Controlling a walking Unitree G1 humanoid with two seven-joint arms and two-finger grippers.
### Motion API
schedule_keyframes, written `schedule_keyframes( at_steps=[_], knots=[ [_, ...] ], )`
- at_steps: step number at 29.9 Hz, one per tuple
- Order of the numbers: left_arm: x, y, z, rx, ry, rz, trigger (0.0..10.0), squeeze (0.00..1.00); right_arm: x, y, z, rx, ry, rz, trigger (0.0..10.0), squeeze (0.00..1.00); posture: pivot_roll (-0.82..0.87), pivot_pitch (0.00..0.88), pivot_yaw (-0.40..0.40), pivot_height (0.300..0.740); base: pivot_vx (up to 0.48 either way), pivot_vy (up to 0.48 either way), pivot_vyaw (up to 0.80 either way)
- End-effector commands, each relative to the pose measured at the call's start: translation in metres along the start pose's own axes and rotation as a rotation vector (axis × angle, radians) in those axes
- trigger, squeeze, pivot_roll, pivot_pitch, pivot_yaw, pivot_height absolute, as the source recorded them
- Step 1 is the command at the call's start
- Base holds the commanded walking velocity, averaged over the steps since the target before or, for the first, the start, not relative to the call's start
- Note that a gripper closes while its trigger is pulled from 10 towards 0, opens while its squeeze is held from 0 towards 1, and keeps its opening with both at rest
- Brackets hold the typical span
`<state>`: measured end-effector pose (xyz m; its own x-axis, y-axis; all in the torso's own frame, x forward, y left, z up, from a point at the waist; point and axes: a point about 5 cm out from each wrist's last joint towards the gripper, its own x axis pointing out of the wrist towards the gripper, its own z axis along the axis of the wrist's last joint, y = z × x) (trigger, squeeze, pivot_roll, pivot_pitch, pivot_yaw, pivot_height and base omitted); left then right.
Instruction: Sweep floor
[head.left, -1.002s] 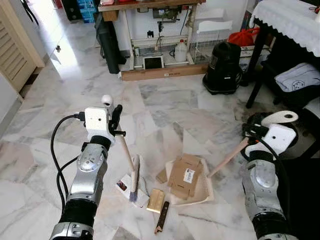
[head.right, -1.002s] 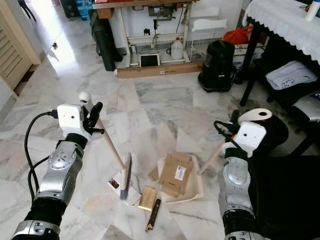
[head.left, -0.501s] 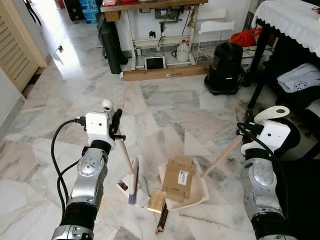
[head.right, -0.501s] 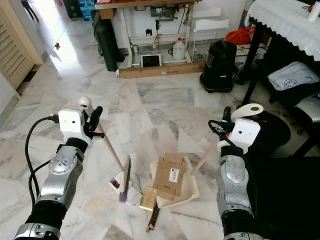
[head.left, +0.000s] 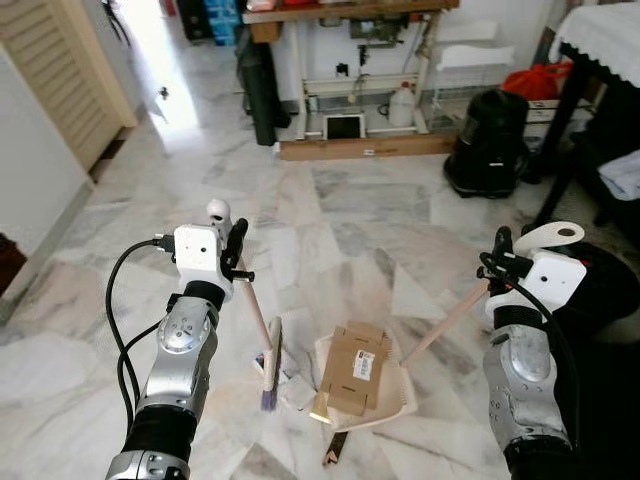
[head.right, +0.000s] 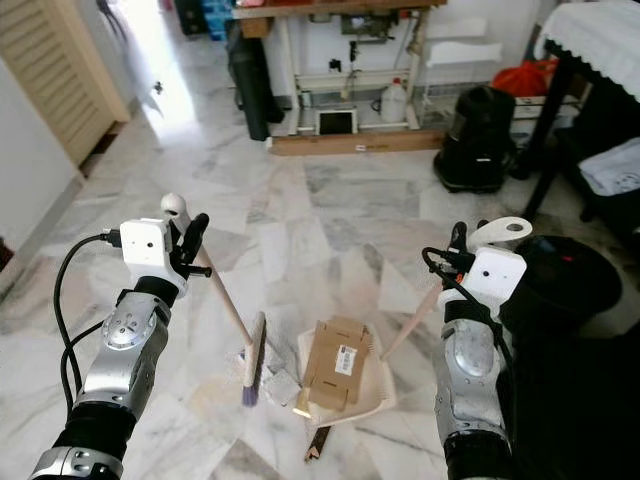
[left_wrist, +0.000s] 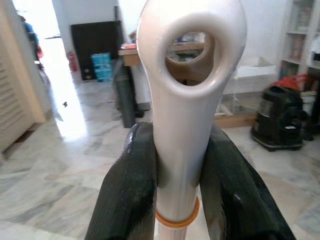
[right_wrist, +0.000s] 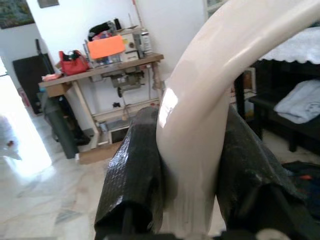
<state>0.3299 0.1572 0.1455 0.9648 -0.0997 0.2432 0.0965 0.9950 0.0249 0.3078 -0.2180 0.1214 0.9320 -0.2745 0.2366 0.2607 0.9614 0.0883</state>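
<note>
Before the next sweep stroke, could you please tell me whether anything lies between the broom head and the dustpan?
Yes. Crumpled white paper scraps lie on the marble floor between the broom head and the dustpan, which already holds flattened cardboard. That is litter to sweep in, not a blockage.

Silver arms (black cables), black fingers (left_wrist: 127, 200)

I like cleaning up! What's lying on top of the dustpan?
A flattened brown cardboard box with a white label lies on the cream dustpan, covering most of it. Anything underneath the box is hidden.
</note>
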Motion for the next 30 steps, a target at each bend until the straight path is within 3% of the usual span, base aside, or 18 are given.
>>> schedule_keyframes(
  at_steps=[1,16,30],
  knots=[
    [0.004,0.003,0.014,0.005,-0.056,0.012,10.0,0.0,0.004,0.006,0.018,0.028,-0.078,0.008,10.0,0.0,-0.11,0.0,0.096,0.74,0.0,0.0,0.76],
    [-0.004,0.001,0.006,-0.005,-0.031,0.031,10.0,0.0,-0.004,-0.001,0.019,0.01,-0.055,0.003,10.0,0.0,-0.12,0.0,0.071,0.74,0.0,0.0,0.8],
    [-0.008,0.002,0.001,-0.018,-0.023,0.074,10.0,0.0,0.006,-0.003,0.03,0.008,-0.06,0.041,10.0,0.0,-0.13,0.0,0.028,0.74,0.0,0.0,0.74]
  ],
)
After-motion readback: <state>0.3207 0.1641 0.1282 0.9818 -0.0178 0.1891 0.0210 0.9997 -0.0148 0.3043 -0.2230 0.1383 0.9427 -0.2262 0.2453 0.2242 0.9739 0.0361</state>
